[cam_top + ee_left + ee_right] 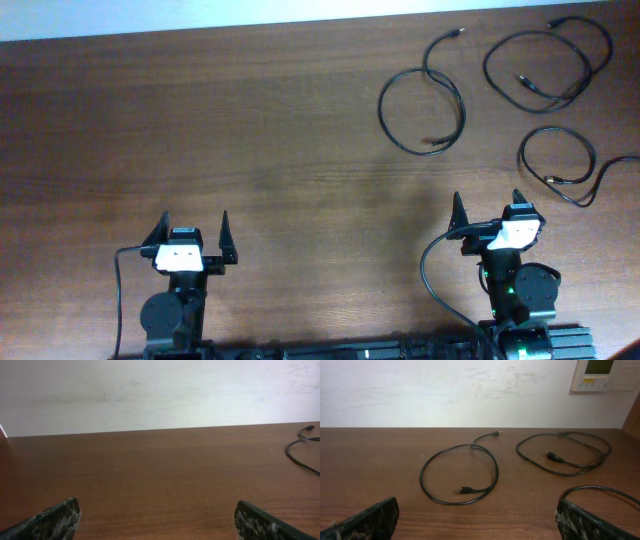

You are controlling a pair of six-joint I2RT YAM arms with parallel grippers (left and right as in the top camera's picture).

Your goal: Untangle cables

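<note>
Left gripper (197, 233) and right gripper (491, 211) both gape wide, holding nothing.

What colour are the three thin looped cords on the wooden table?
Black, all three thin flexible cables; shows best in the right wrist view.

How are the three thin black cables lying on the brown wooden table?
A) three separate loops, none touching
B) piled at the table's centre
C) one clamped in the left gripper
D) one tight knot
A: the inner thin black cable, the far cable and the near cable each form their own loop, with bare brown wooden table between them.
</note>
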